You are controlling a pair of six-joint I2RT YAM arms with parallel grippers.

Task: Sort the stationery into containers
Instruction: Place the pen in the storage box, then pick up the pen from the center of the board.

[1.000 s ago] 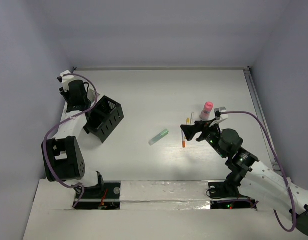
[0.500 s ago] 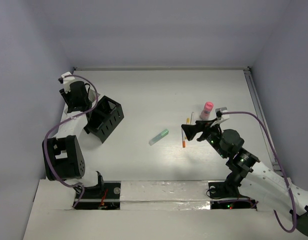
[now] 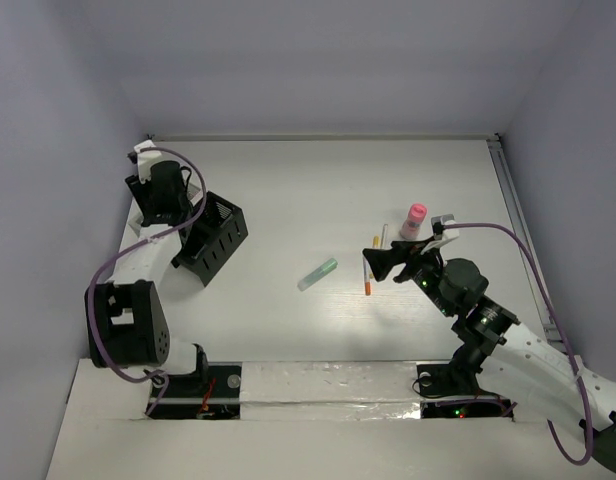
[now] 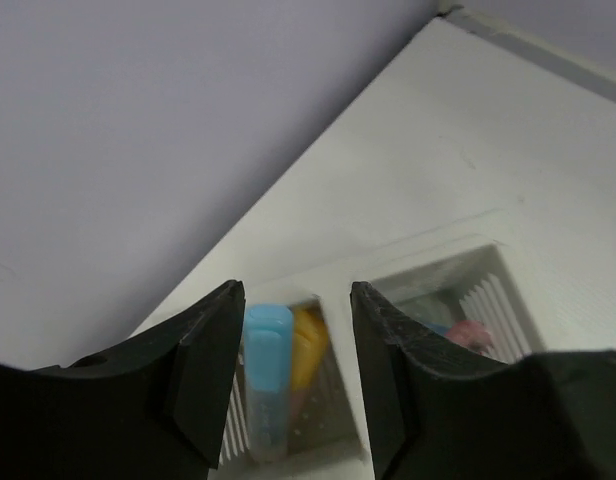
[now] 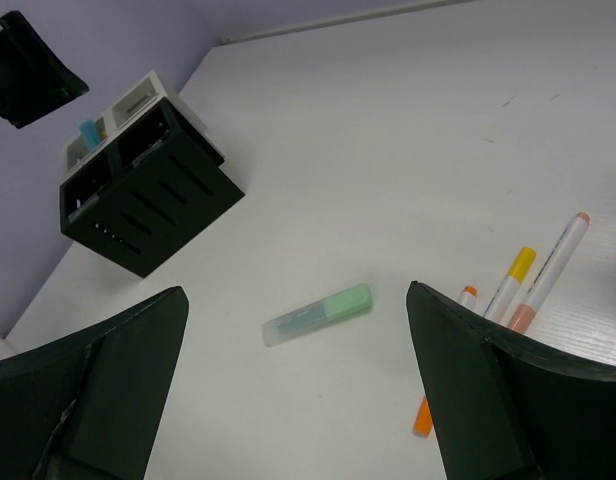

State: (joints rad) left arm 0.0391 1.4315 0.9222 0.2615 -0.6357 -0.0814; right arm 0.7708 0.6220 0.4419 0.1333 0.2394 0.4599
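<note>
Green marker [image 3: 318, 273] lies flat on the table [image 3: 288, 180], well to the right of the black organiser [image 3: 210, 236], roughly midway between it and the pens. The pens [image 5: 533, 270] are a tight cluster further right of the organiser: thin white bodies with orange and yellow ends, some touching or nearly so. A pink item [image 3: 415, 220] stands beyond the pens; can't tell whether it's a cup or an upright marker.

Right gripper [image 3: 380, 260]: jaws spread wide, nothing between them, hovering right of the organiser, beside the pens, facing the green marker.

Left gripper [image 4: 293, 300]: jaws spread, holding nothing, hanging above the white mesh cups [image 4: 428, 285] just behind the organiser. A blue marker [image 4: 268, 370] and a yellow one [image 4: 306, 350] already sit in one cup.

Step, my read: pick of the next loose item by the left arm, most likely the green marker. Next move needs a descent with the jaws set across the marker's short axis, since it lies diagonally. Going for the pens instead risks pinching two at once.

Unclear:
- cups are hidden under the left arm in the top view, so no count
- pink blob in the second cup is too blurred to identify
- pen ends are cut off by the right finger in the wrist view
- the organiser's contents don't show
</note>
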